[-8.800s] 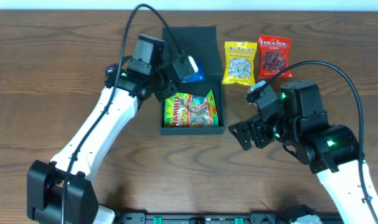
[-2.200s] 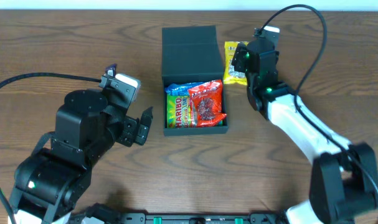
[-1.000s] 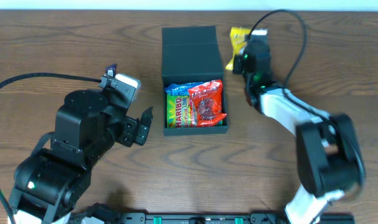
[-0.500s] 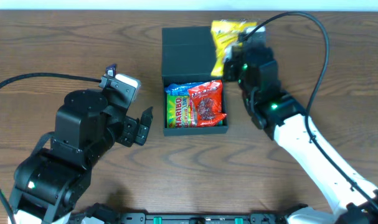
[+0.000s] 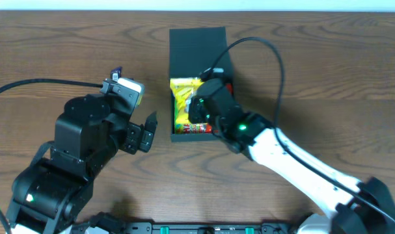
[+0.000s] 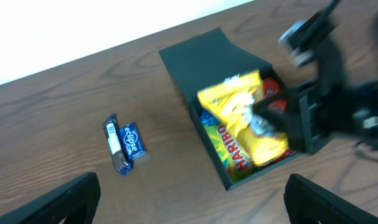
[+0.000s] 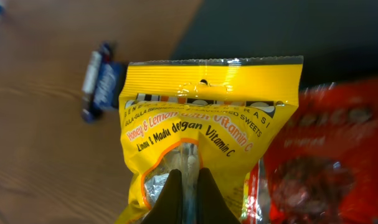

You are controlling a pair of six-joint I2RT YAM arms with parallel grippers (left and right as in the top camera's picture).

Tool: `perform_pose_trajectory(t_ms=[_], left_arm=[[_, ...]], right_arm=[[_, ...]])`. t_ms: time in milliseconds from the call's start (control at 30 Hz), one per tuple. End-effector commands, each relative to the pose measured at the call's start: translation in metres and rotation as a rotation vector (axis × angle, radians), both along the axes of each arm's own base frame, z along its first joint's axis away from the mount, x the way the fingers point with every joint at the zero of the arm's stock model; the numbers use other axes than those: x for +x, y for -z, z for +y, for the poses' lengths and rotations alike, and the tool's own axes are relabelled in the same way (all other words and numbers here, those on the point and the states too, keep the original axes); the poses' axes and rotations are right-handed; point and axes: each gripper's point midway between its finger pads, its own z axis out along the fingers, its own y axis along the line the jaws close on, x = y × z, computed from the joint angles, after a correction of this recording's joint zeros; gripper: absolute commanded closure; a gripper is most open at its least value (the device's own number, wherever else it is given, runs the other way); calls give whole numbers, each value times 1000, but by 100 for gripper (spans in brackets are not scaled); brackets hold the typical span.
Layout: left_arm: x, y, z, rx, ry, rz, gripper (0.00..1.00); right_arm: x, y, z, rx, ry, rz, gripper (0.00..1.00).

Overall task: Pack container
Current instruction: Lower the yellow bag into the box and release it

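— So, where's the box (image 5: 197,47) sitting?

— Middle of the desk (image 5: 327,71), toward the far edge. Its mouth faces up and the lid is swung back toward that far edge, so box and lid together run far edge to near edge.

— And the right arm is over it?

— Yes. The right gripper (image 7: 189,182) is pinched tight on the lower part of a yellow packet (image 7: 207,124), and the packet hangs over the left side of the box. I'd guess that's the side with room, because a red packet (image 7: 329,180) already lies on the right and a Haribo bag (image 6: 233,160) sits underneath.

— Which way does the yellow packet lie?

— Its length roughly follows the box, far edge to near edge, and the sealed end points away from the gripper. Held like that, I think it should slide in flat beside the red one.

— What about the left arm?

— It's parked well off toward the left edge. The left gripper (image 5: 147,130) is spread wide and holds nothing, probably just keeping clear.

— Anything else loose?

— A small blue bar (image 6: 123,142) on the desk, left of the box and apart from it.
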Motion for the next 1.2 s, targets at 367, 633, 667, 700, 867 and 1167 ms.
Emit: perform_pose_trajectory(t_ms=[367,633,667,700,867,1167], left_arm=[[-1,-8,3,-5,-15,-23,5],[-1,-8,4,-4,-15,-24,5],[-1,-8,4,-3,-18,-24,5],[-1,-8,4,-2,-18,-25,5],[0,-8,7,6,-32,-30,5],[7,-11,23,59,-115,-63,5]], right_arm=[[8,114,1,-181,83,124,86],[12,106,5,-169,66,94,58],[13,97,6,-155,66,81,56],[13,89,7,-139,63,70,54],[12,14,12,-49,4,-59,38],[1,-93,-6,13,-49,-305,21]])
